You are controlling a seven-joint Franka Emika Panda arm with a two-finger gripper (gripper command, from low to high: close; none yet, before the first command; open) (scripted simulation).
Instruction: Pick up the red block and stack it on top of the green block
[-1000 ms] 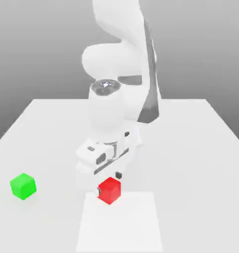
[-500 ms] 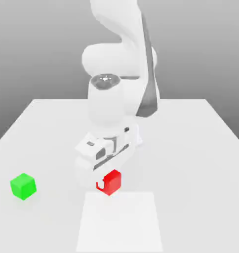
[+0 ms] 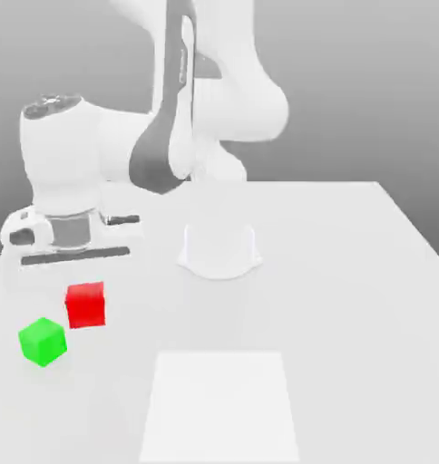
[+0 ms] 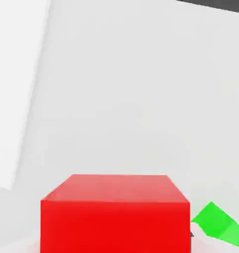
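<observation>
The red block hangs just under my hand at the exterior view's left, a little off the table. My gripper is shut on the red block. The green block rests on the white table close by, slightly nearer the front edge and further toward the exterior view's left than the red one. The two cubes stand apart. In the hand view the red block sits close up between the jaws, and a corner of the green block shows beside it on the table below.
The arm's round base stands mid-table. A paler square patch lies on the white table toward the front middle. The table's left edge runs close to the green block.
The gripper closed on the red block at the front middle, lifted it, and the arm swung it toward the exterior view's left, close to the green block. The green block has not moved.
</observation>
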